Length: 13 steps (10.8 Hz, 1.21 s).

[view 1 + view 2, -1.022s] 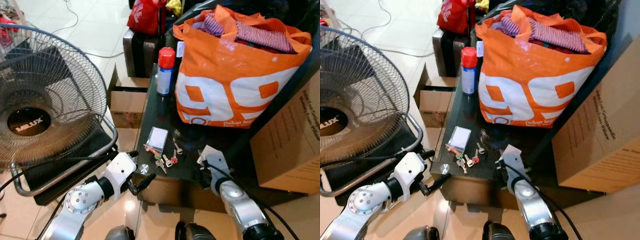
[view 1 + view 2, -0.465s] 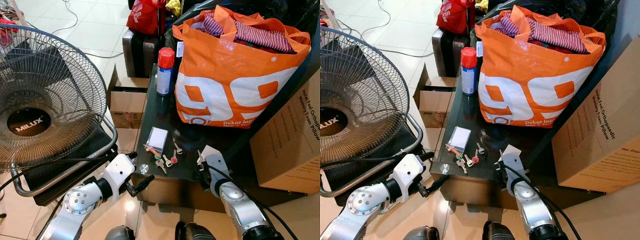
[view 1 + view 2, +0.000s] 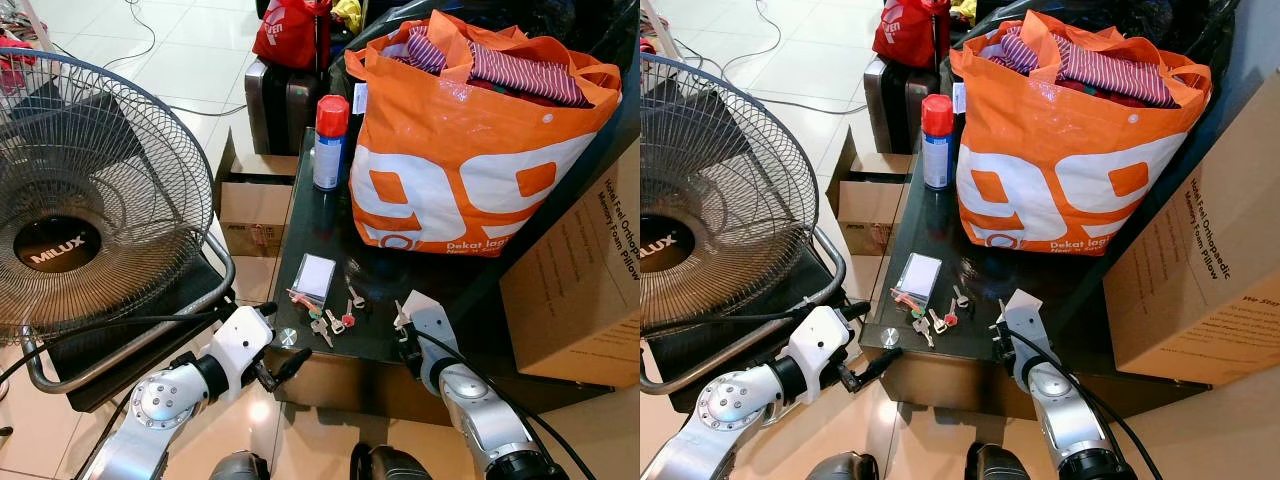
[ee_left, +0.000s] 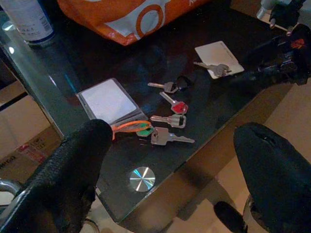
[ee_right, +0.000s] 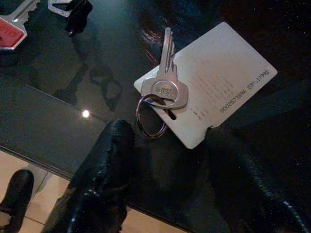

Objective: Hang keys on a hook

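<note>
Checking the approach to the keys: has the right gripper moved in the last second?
Barely. The right gripper has crept slightly toward the orange bag, away from the table edge.

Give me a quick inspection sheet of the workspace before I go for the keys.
Surface: dark glass table, glossy.
Job's things: loose keys near the front edge; one key on a ring lying on a white card. No hook seen.
Clutter: spray can, orange bag, badge holder.
Grippers: left gripper open, off the table's front edge; right gripper open, fingers either side of the ring.
Cables: one on the floor; black ones along both arms.
Surroundings: fan, cardboard boxes, tiled floor.
</note>
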Available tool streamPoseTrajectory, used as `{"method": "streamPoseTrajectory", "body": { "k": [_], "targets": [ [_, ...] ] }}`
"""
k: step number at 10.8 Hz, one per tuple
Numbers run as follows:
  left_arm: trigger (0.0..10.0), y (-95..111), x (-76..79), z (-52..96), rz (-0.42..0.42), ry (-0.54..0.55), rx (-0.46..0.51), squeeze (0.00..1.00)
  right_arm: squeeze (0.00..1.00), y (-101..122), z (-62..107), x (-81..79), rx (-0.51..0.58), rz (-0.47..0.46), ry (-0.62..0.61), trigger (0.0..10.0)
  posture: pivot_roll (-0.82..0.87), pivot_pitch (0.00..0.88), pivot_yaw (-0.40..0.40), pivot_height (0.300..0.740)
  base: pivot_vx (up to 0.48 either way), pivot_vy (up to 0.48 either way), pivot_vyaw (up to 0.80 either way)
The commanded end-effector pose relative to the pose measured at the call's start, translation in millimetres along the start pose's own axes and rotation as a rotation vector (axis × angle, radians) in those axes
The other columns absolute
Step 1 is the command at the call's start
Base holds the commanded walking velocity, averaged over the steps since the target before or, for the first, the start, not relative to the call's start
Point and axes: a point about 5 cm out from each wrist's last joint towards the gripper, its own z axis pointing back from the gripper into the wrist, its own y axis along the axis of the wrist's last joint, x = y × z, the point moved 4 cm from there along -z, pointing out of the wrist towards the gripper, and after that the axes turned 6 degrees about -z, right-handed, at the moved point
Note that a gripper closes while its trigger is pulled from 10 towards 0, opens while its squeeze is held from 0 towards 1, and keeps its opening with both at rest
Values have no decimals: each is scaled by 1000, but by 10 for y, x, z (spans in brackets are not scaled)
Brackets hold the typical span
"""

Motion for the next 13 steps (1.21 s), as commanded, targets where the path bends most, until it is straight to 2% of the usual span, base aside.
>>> {"method": "streamPoseTrajectory", "body": {
  "k": [1,5,10,13],
  "targets": [
    [10000,44,39,-17,-15,-8,4,345,0,-79,12,46,-27,-14,-11,0,2,171,-28,740,0,0,0],
    [10000,31,74,-59,-11,-6,1,353,0,-64,15,36,-16,-14,3,0,1,177,-31,740,0,0,0],
    [10000,-36,0,-70,-7,-2,-9,353,0,-94,18,65,-30,-19,-8,0,-1,177,-30,740,0,0,0],
    [10000,-183,-31,-16,-1,-1,-25,353,0,-93,27,74,-30,-30,-12,0,-3,176,-30,740,0,0,0]
  ]
}}
